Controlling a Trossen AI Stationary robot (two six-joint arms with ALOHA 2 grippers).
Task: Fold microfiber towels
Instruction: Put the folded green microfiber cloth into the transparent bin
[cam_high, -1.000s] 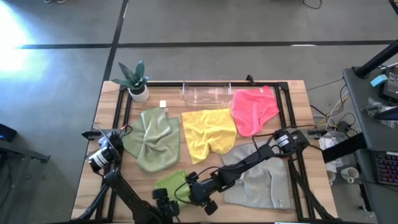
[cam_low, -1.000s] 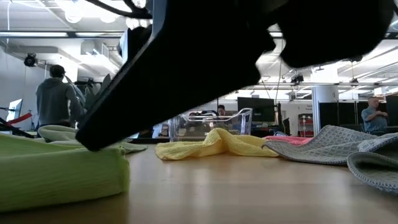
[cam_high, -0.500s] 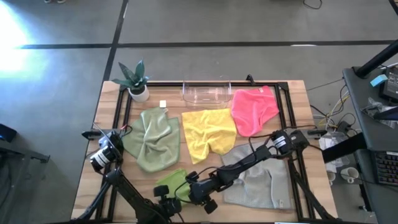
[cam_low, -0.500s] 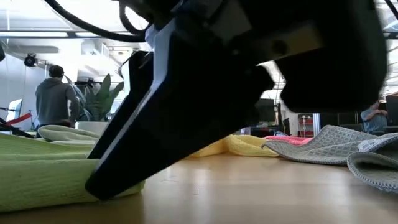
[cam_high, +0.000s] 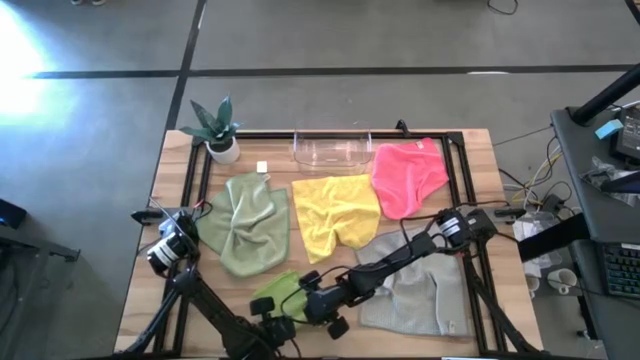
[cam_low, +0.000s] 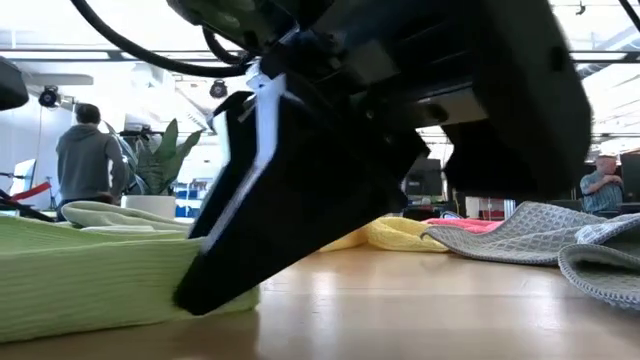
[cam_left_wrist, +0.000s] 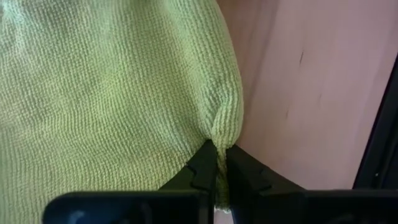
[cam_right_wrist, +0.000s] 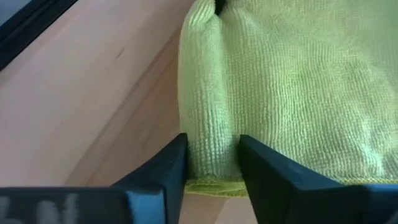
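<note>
A lime green towel (cam_high: 278, 292) lies bunched near the table's front edge, with both grippers at it. My left gripper (cam_high: 272, 324) is at its near edge and shut on it. My right gripper (cam_high: 312, 304) is at its right edge (cam_low: 215, 290), its fingers closing on a thick fold. Farther back, the sage green towel (cam_high: 245, 225), the yellow towel (cam_high: 335, 213), the hot pink towel (cam_high: 408, 175) and the light grey towel (cam_high: 420, 290) lie loosely spread on the tabletop. My left gripper pinches a small pucker of the lime towel's edge (cam_left_wrist: 222, 138) between its two fingertips (cam_left_wrist: 204, 167). The cloth around it lies slack on the table. My right gripper has a rolled fold at the towel's edge (cam_right_wrist: 211, 149) between its two fingers (cam_right_wrist: 171, 163), several layers thick. It comes slanting down from the right, and the towel rests on the table.
A clear plastic bin (cam_high: 332, 150) and a potted plant (cam_high: 218, 130) stand at the far edge. A black frame (cam_high: 195, 190) runs around the work area. Bare wood shows to the towel's left and near the front edge (cam_high: 150, 300). People stand in the room beyond (cam_low: 88, 160).
My right gripper has come down onto the table at the lime towel's right edge and moved in slightly toward the towel. The towel has shifted a little to the right.
</note>
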